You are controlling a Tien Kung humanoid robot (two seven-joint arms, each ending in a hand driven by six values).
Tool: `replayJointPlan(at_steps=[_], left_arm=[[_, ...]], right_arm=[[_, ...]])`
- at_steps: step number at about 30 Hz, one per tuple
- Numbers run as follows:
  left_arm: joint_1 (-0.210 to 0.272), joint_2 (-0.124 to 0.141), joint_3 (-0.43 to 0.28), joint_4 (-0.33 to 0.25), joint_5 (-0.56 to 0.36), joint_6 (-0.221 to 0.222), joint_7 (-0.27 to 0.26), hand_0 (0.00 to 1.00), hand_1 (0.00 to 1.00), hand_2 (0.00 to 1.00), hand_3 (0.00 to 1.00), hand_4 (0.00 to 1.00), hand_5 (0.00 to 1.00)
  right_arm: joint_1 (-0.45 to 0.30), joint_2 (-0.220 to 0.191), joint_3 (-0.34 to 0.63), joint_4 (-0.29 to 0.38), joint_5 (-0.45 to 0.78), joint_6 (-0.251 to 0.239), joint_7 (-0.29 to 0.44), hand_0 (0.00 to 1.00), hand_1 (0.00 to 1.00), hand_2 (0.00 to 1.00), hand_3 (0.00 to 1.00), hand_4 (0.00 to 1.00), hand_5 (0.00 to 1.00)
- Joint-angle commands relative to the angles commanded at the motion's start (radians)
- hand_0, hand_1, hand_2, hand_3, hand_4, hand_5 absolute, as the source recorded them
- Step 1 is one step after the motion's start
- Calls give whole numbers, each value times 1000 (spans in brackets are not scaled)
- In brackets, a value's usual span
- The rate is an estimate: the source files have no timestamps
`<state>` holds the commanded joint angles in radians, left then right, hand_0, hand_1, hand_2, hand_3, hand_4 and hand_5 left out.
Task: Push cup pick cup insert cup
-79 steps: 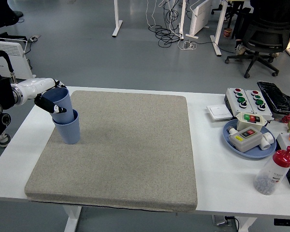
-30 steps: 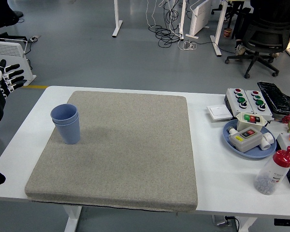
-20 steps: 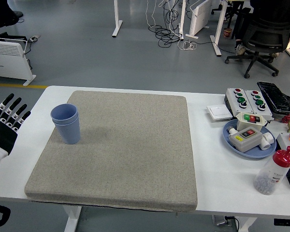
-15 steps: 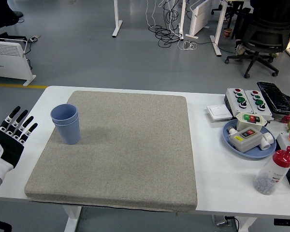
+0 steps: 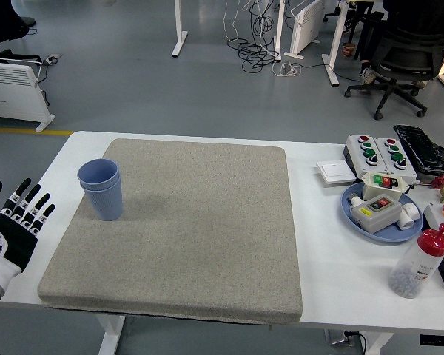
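Observation:
Two blue cups (image 5: pixel 101 188) stand nested, one inside the other, upright near the left edge of the grey mat (image 5: pixel 185 229). My left hand (image 5: pixel 13 222) is at the picture's left edge, low beside the table's near left corner, well to the left of and nearer than the cups. Its fingers (image 5: pixel 31 205) are spread and hold nothing. My right arm is out of view.
At the right of the white table (image 5: pixel 333 259) stand a blue plate (image 5: pixel 352 214) with white plastic bottles, button boxes, a white switch (image 5: pixel 334 171), a black device (image 5: pixel 420 148) and a red-capped bottle (image 5: pixel 419 262). An office chair stands beyond.
My left hand let go of the upper cup, leaving it nested in the lower one, then drew back to the left, beside the table's near left corner with fingers spread.

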<state>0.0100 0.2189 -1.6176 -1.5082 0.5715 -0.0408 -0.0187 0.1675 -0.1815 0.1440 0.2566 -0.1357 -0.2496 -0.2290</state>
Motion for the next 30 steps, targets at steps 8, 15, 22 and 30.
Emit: replayJointPlan(at_steps=[8, 15, 22, 30], left_arm=[[-9, -4, 9, 12, 16, 3, 3, 961, 961, 998, 961, 675, 998], [-11, -5, 8, 22, 19, 12, 5, 959, 960, 998, 961, 664, 998], [-12, -10, 14, 32, 19, 16, 5, 959, 960, 998, 961, 663, 998], [-13, -8, 17, 39, 27, 27, 6, 959, 959, 998, 964, 659, 998]], right_arm=[[4, -2, -2, 0, 2, 0, 2, 689, 619, 630, 543, 93, 477], [8, -3, -6, 0, 10, -1, 6, 689, 619, 630, 543, 93, 477], [13, -4, -8, 0, 14, -1, 8, 690, 619, 630, 544, 93, 477], [11, -4, -3, 0, 5, 0, 5, 689, 619, 631, 544, 93, 477]])
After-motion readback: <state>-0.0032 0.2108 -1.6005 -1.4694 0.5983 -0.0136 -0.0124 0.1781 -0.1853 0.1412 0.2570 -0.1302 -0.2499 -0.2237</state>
